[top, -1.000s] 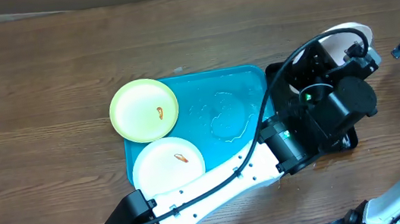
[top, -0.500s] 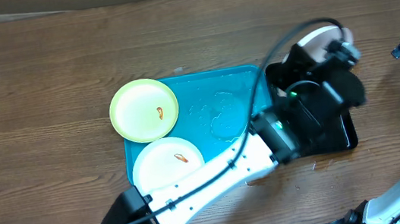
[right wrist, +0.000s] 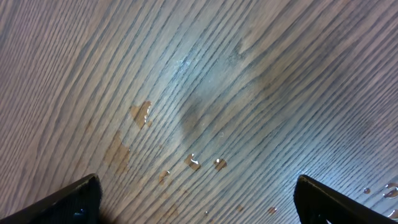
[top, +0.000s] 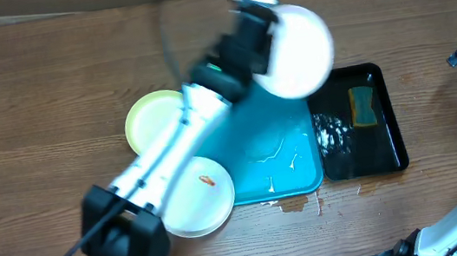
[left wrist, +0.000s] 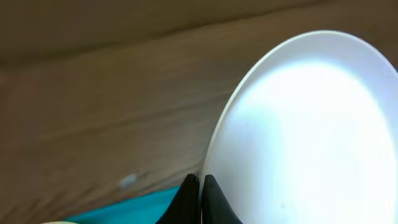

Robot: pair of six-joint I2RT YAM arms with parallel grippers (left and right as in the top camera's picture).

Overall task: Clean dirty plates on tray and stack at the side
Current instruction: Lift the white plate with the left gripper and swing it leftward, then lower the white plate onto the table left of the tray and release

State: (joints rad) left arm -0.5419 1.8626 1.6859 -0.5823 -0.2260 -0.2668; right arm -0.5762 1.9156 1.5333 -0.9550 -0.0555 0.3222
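White plate [top: 297,45] is pinched by its thin rim in the left jaws; it is judged light, stiff, maybe slippery. Right jaws are spread wide, empty.

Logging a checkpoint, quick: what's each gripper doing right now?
Left gripper: closed, pinching the rim of the white plate.
Right gripper: open, holding nothing, above the wet table.

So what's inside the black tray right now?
A yellow-and-green sponge lies near its far end, with wet glints beside it. The white plate held by the left gripper hides one far corner of the black tray.
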